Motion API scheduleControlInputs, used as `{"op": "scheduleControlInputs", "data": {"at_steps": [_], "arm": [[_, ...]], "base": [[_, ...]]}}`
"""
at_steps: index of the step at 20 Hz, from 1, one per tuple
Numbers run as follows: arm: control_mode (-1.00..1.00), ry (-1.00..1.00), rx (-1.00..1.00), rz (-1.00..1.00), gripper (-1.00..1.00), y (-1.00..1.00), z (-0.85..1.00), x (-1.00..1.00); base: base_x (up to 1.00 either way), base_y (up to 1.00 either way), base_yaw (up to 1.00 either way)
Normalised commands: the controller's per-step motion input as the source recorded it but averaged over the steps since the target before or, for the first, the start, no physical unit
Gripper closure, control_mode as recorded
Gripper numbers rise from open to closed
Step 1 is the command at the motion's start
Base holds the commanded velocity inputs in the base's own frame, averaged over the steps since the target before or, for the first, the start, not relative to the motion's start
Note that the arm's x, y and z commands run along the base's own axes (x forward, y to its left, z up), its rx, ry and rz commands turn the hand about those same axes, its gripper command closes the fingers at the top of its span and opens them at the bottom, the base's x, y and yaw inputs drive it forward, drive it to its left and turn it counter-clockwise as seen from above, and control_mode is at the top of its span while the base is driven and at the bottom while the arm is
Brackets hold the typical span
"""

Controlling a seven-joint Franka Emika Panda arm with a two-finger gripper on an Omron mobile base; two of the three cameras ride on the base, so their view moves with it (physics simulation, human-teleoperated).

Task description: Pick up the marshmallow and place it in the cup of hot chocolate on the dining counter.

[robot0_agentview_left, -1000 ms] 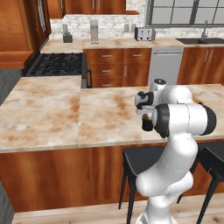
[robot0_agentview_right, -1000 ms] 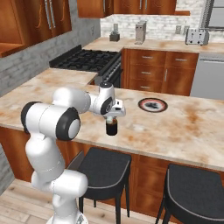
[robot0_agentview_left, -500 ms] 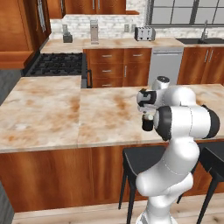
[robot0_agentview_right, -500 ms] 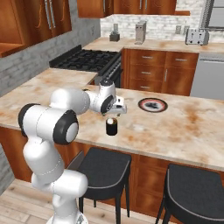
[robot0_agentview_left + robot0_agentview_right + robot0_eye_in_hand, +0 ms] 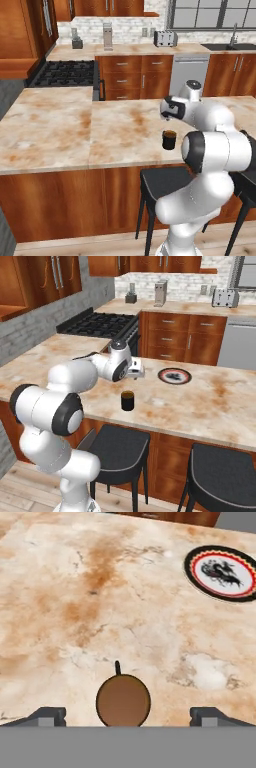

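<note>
We see the big dining counter with its marbled stone top. The round plate with the red and black rim sits well apart from the cup. The hand view shows a dark picture on the plate; we can't read any words. The cup of hot chocolate stands below our gripper, whose fingers are spread wide, holding nothing.

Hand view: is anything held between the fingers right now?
No. The fingers stand wide apart with nothing between them, above the cup of hot chocolate on the dining counter.
</note>
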Motion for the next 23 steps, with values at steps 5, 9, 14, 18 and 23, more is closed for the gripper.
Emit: {"op": "scheduleControlInputs", "data": {"at_steps": [5,9,14,18,23], "arm": [[-1.00,-0.14,0.00,-0.02,-1.00,-0.01,0.51,-0.79],[-1.00,-0.17,-0.01,-0.04,-1.00,0.00,0.52,-0.99],[-1.00,-0.19,0.00,-0.01,-1.00,0.02,0.64,-1.00],[-1.00,-0.17,0.00,0.00,-1.00,0.10,0.64,-0.96],[-1.00,-0.06,0.00,0.00,-1.00,0.19,0.59,-0.69]], "base": [[0.00,0.00,0.00],[0.00,0.00,0.00],[0.00,0.00,0.00],[0.00,0.00,0.00],[0.00,0.00,0.00]]}}
